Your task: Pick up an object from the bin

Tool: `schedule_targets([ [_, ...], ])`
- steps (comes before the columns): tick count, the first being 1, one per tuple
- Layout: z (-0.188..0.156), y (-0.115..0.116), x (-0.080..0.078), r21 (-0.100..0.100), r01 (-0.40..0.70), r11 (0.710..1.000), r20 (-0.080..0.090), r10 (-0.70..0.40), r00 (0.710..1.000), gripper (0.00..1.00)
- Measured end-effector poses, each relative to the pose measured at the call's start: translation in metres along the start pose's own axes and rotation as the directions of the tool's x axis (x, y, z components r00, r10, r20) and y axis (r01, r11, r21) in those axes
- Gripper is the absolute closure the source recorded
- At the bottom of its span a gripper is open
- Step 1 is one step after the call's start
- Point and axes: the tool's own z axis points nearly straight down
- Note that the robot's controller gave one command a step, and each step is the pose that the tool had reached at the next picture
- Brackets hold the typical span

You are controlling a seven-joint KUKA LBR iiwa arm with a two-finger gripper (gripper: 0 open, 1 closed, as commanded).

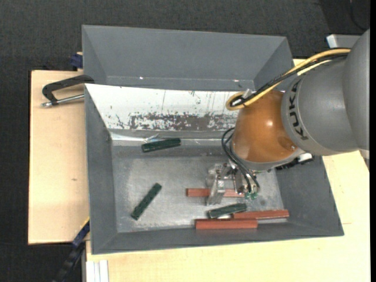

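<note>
My gripper [222, 182] is low in the right half of the bin, under the arm's orange cover. It stands right over a short red-brown stick [197, 192] that lies flat and pokes out to its left. Just in front of it lies a small dark green bar [227, 211]. Beside that bar, along the front wall, lie two longer red-brown bars [226, 224] [263, 215]. I cannot make out whether the stick is gripped.
A dark green bar [145, 201] lies slantwise in the bin's front left. Another dark green bar [161, 145] rests against the back wall. The arm comes in from the right and covers the bin's right back corner.
</note>
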Motion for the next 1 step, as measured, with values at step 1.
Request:
schedule_targets([
  [1,-0.1385,0.0023,-0.0121,0.000,0.062,0.998,0.004,-0.062,0.998,1.00],
])
